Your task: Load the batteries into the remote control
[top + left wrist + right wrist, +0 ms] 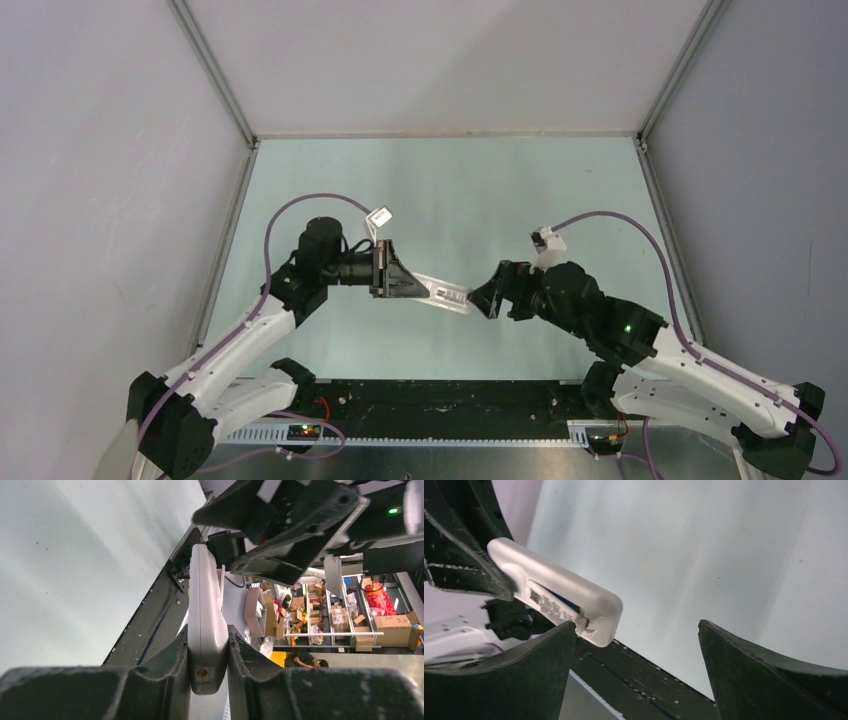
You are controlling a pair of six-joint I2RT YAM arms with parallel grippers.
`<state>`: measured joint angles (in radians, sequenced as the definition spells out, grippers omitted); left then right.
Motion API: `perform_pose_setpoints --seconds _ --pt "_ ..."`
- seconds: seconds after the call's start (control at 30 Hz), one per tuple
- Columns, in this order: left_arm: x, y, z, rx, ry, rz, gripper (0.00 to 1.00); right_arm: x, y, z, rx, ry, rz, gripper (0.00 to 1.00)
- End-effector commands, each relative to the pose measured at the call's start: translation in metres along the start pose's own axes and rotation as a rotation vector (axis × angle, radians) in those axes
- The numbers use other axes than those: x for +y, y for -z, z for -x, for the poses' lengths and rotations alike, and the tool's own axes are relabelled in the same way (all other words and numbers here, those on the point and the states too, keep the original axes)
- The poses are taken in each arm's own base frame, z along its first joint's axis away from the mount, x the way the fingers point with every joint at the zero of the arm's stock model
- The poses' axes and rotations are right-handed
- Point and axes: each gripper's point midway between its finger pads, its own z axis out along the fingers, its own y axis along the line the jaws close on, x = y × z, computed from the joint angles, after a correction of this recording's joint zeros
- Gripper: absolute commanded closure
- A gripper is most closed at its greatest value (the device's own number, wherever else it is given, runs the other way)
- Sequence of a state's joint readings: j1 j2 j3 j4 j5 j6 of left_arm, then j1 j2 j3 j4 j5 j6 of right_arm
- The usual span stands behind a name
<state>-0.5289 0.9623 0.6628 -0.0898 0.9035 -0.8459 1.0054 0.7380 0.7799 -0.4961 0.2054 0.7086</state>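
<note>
Pale green table fills the middle. White panel walls stand at 9, 12 and 3 o'clock, with aluminium posts running up from the far corners at 11 and 1. A black strip lies along the near edge at 6 o'clock, and a white slotted cable duct sits just nearer than it. Left wrist view: cardboard boxes and racking in the room beyond, at 3 o'clock.

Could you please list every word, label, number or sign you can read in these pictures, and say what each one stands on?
No text is legible.
remote control: dark printed patch on its side, too blurred to read.
cardboard boxes in the background: any print is too small to read.
</note>
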Motion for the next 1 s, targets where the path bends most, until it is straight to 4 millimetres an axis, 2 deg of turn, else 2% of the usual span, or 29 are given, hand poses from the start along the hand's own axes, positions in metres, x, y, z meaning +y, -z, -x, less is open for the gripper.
perform_pose_setpoints --seconds 0.0,0.23,0.5,0.77,0.97 --pt "-0.039 0.006 0.017 -0.018 -0.015 -0.087 1.0 0.023 0.001 0.02 -0.111 -0.268 0.111 0.04" --pt "-0.055 0.009 0.022 -0.03 0.012 -0.116 1.0 0.044 0.007 0.034 -0.167 -0.347 0.225 0.03" --pt "-0.068 0.013 0.025 -0.04 0.01 -0.14 1.0 0.046 0.01 0.041 -0.197 -0.368 0.237 0.06" --pt "-0.074 0.014 0.027 -0.035 0.003 -0.152 1.0 0.044 0.017 0.045 -0.25 -0.343 0.236 0.18" --pt "-0.075 0.015 0.026 -0.035 0.001 -0.155 1.0 0.042 0.014 0.042 -0.252 -0.34 0.228 0.26"
